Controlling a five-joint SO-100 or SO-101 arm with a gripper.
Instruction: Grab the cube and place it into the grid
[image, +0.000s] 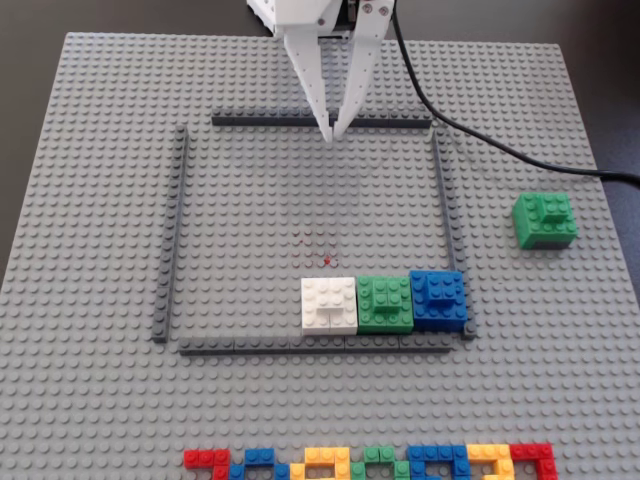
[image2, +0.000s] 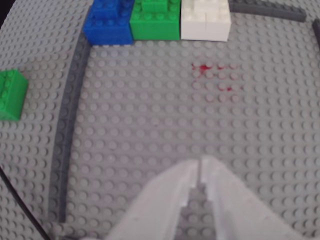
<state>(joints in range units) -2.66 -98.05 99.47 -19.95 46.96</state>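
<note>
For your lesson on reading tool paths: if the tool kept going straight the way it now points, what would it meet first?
The tool, fingertips together, points down at the bare studded plate inside the grid, near its far strip. It would probably meet that plate first; the white cube row lies well beyond. Height above the plate is unclear.

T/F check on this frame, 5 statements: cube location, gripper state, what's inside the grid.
1. The cube sits outside the grid, to its right in the fixed view. True.
2. The gripper is holding the cube. False: it is shut on nothing, fingertips together near the grid's far strip.
3. Three cubes stand in a row inside the grid: white cube, all-green cube, blue cube. True.
4. That row stands along the grid's far edge, beside the gripper. False: it stands along the near strip.
5. A multicoloured brick row lies inside the grid. False: it lies outside, at the bottom edge of the fixed view.
</note>
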